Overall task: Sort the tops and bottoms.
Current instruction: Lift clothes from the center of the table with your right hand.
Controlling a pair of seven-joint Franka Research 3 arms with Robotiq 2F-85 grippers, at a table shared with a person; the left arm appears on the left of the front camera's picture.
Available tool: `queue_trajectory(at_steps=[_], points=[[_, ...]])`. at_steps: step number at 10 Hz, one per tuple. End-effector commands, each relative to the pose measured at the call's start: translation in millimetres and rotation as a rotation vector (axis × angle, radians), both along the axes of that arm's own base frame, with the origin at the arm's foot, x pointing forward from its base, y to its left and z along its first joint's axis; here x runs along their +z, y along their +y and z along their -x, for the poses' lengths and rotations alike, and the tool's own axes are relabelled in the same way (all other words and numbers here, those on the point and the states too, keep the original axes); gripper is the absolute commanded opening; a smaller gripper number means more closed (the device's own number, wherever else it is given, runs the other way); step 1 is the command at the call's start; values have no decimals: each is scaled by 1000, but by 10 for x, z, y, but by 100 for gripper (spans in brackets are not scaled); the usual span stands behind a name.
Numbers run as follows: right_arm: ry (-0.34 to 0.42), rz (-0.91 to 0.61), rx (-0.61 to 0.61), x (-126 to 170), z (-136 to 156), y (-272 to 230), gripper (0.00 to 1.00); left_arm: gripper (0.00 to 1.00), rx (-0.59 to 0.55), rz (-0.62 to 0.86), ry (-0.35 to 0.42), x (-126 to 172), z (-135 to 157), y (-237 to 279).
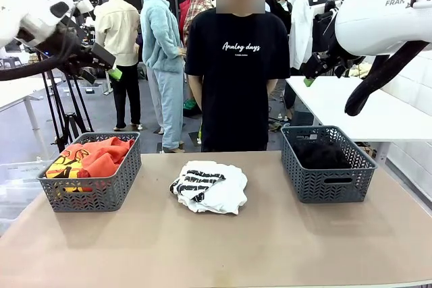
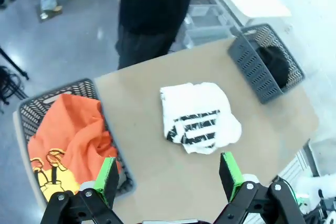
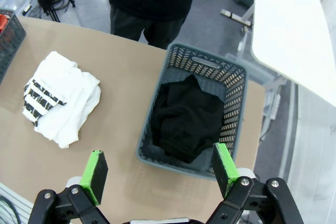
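As the soft pile of white and black-striped cloth T-shirts (image 1: pixel 208 185) is lying at the frame's lower centre, a gripper should probably be descending straight onto its top fold, pinching one layer. Both arms are hovering high at the upper corners; left gripper (image 2: pixel 169 174) and right gripper (image 3: pixel 159 174) are gaping fully, empty.

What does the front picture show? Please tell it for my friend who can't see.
A pile of white tops, one black-striped, lies on the table between two grey baskets. The left basket holds an orange-red top, the right basket black bottoms. A person in a black T-shirt stands behind, with the left arm and right arm raised.
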State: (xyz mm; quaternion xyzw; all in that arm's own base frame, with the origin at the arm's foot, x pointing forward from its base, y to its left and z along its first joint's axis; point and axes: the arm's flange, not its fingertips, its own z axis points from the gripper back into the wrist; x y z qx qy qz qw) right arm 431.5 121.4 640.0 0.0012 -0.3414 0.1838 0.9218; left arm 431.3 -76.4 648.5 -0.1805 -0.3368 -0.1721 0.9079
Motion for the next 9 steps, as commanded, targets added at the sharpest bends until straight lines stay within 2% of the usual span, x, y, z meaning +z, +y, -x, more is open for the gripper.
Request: queue_trajectory(at_steps=[1, 3, 4, 8, 9], points=[[-1, 19, -11, -11, -3, 7, 100, 100, -103, -1, 0, -73, 178, 181], [-1, 19, -11, -11, -3, 7, 100, 100, -114, -12, 19, -89, 101, 172], [-1, 19, -11, -11, -3, 7, 100, 100, -68, -5, 3, -19, 200, 105], [0, 0, 0, 0, 0, 0, 100, 100, -68, -5, 3, -19, 200, 105], [40, -78, 103, 8, -54, 141, 100, 100, -68, -5, 3, -19, 200, 105]])
